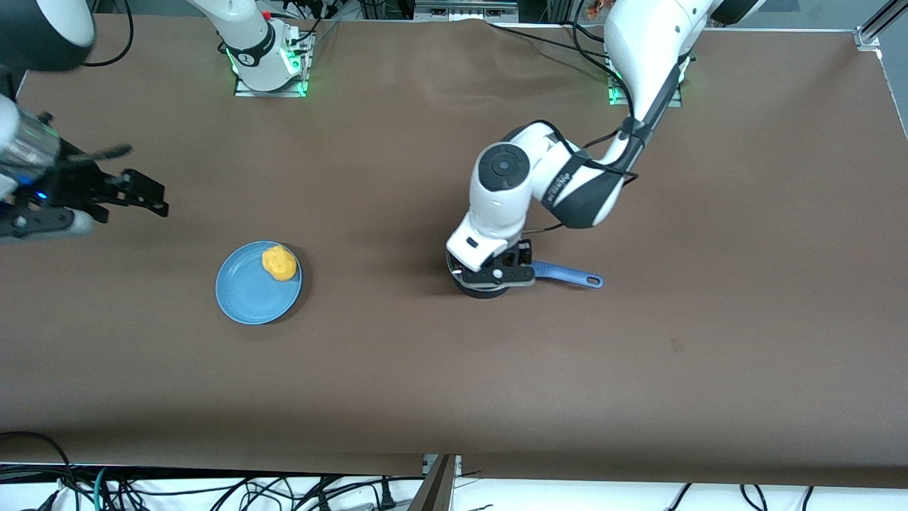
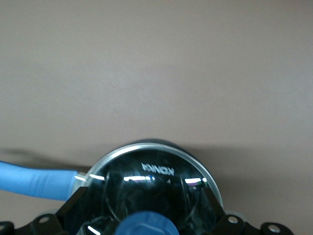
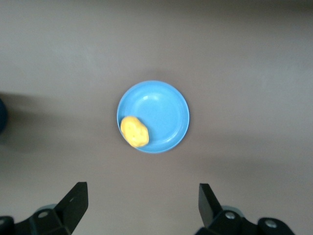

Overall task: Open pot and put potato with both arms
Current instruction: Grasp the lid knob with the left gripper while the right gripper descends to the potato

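Brown covers the whole counter (image 1: pixel 440 383), and on it the pot (image 1: pixel 484 285) sits directly under the left claw (image 1: pixel 496 273), which has its two fingers set either side of the blue knob (image 2: pixel 146 223) of the glass lid (image 2: pixel 156 178). The left wrist view shows the fingers (image 2: pixel 73 203) spread wider than the knob, their tips down near the lid's metal rim, with glass showing between each finger and the knob; the claw is apart, pinching nothing. The lid lies flat and closed on the pot. From beneath the claw the pot's blue handle (image 1: pixel 567 275) sticks out level along the counter toward the left arm's end.

Well away from that claw, toward the right arm's end of the counter, a light-blue plate (image 1: pixel 248 298) rests with the potato (image 1: pixel 279 262) on it, close against the plate's rim on the edge farther from the front camera.

The right claw (image 1: pixel 145 195) hangs in the air over bare counter near the right arm's end, apart from the plate and holding nothing. Its fingers (image 3: pixel 73 203) are spread wide in the right wrist view, which looks down on the plate (image 3: pixel 164 105) and potato (image 3: pixel 134 131) between and ahead of them.
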You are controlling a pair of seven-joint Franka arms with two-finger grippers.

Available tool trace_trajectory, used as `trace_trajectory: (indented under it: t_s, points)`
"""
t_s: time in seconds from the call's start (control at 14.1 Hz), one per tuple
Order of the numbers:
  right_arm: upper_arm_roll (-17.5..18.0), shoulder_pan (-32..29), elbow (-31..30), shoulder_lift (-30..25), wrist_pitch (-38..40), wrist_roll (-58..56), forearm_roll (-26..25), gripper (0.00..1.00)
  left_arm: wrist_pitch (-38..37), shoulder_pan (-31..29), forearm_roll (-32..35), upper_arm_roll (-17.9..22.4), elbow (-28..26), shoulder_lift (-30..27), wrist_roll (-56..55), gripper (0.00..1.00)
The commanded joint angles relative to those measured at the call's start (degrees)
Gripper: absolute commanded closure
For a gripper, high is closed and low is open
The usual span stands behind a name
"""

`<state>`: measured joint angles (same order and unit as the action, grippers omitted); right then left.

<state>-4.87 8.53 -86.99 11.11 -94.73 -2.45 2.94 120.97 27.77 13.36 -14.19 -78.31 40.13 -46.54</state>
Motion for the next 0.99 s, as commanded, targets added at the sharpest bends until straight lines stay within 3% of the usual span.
trace_trajectory:
  t_s: [0.0, 0.21, 0.43, 0.57, 0.92]
  points:
    - [0.30, 0.60, 1.03, 7.15, -0.02, -0.45, -0.65, 0.00, -0.30, -1.49, 1.76, -2.41, -3.94, -1.72, 3.90, 0.00]
    - [0.47, 2.71, 1.56, 15.23, -4.66, -0.54, -0.48, 0.00, 0.49, -4.20, 1.85, -4.87, -8.77, -4.70, 9.00, 0.00]
    - [0.47, 7.18, 0.86, 19.46, -9.24, -1.50, -0.74, 0.00, 0.49, -5.27, 1.85, -6.28, -9.84, -5.06, 11.21, 0.00]
    - [0.47, 7.73, -0.01, 21.22, -11.26, -6.83, -0.74, 0.00, 1.71, -5.36, 2.28, -6.55, -10.98, -5.15, 11.30, 0.00]
    - [0.39, 7.29, -8.88, 21.76, -21.27, -17.31, -0.48, 0.00, 5.85, -5.36, 4.31, -7.25, -13.53, -5.06, 11.30, 0.00]
